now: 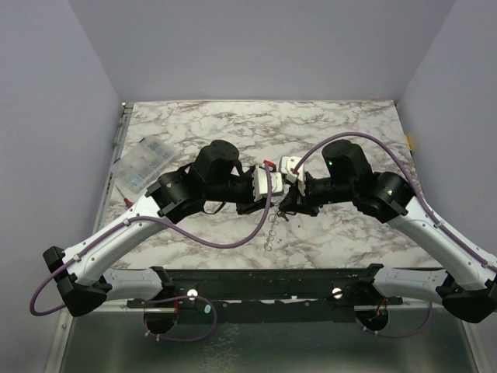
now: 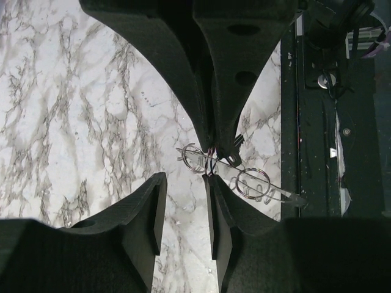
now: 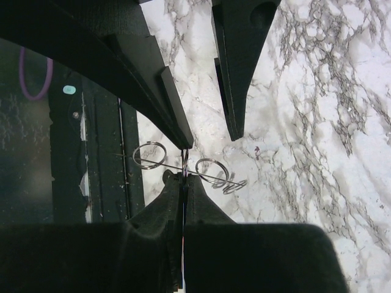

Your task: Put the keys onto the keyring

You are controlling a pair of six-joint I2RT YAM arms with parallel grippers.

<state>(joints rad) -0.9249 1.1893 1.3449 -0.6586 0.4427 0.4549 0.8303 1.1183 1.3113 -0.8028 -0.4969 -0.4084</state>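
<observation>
Top view: both arms meet mid-counter, a bit toward the near edge, w/ the keyring (image 1: 271, 231) dangling under them as a string of wire loops; can't tell the jaws' state from here. Left wrist: left jaws apart, one finger (image 2: 220, 213) right by the wire. Right wrist: right jaws clamped on one thin loop, rest hangs free. Imo the risk is the left bumping that loop while closing, so it swivels or slips out and drops by the near edge. Can spot a small dark key by the loops tbh.
</observation>
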